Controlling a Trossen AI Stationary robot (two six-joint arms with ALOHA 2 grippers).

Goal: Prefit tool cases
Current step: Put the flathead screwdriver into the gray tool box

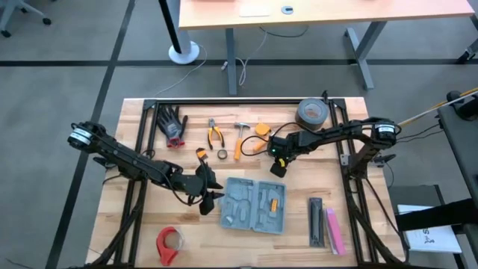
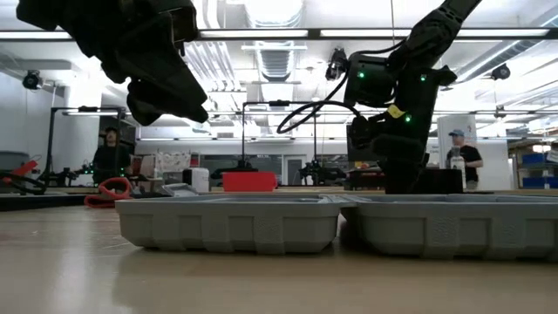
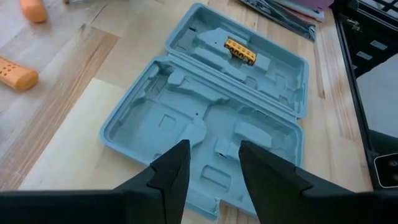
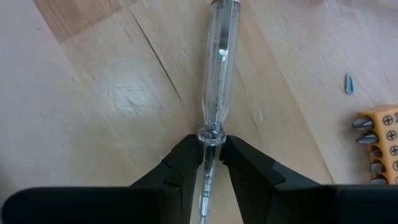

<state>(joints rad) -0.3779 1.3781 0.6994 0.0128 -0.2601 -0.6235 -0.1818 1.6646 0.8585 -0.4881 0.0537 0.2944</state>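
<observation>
The blue-grey tool case (image 1: 254,205) lies open and flat on the wooden table, inner tray up, with a yellow bit holder (image 3: 240,51) in one slot. My left gripper (image 3: 211,165) hovers open above the case's left edge (image 1: 224,202), nothing between its fingers. Just beyond the case's far edge, my right gripper (image 1: 278,166) points steeply down and is shut on a clear-handled screwdriver (image 4: 217,56) that lies on the table. In the low view the right gripper (image 2: 405,170) stands behind the case (image 2: 331,222), with the left gripper (image 2: 166,92) above it. My right gripper pinches the screwdriver between its two fingers at the metal collar (image 4: 210,135), where the clear handle meets the thin shaft. The fingers come from above, pointing down, one on each side of it. The handle stretches away along the tabletop; its far end runs out of the picture.
Beside the screwdriver lie an orange bit holder (image 4: 379,143) and a loose bit (image 4: 349,84). At the back lie black gloves (image 1: 173,123), pliers (image 1: 215,134), a hammer (image 1: 240,138) and a grey tape roll (image 1: 312,113). A red tape dispenser (image 1: 170,243) and black and pink bars (image 1: 325,223) lie near the front.
</observation>
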